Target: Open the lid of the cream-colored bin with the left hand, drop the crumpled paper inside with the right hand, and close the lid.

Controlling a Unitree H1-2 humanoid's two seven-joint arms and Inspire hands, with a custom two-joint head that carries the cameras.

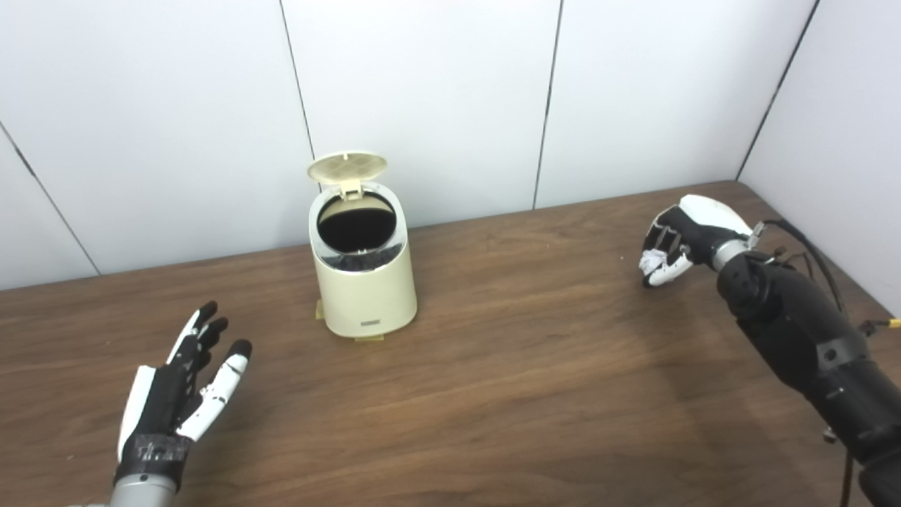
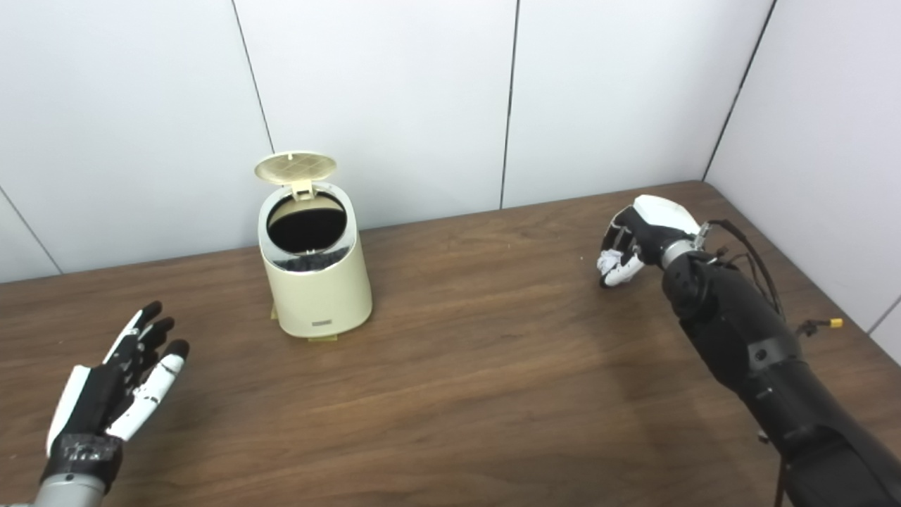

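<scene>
The cream-colored bin (image 1: 364,292) stands on the wooden table (image 1: 535,366) left of centre, its round lid (image 1: 347,167) flipped up and back, its dark inside showing. At the front left my left hand (image 1: 184,394) hovers open with fingers spread, well apart from the bin. Far to the right my right hand (image 1: 679,239) is curled shut on the crumpled paper (image 1: 652,260), a bit of white showing between the fingers. It is down at the table top, far from the bin.
White wall panels (image 1: 436,98) close off the back of the table and its right side. Bits of yellowish tape stick out at the bin's foot. Cables (image 1: 809,250) run along my right forearm.
</scene>
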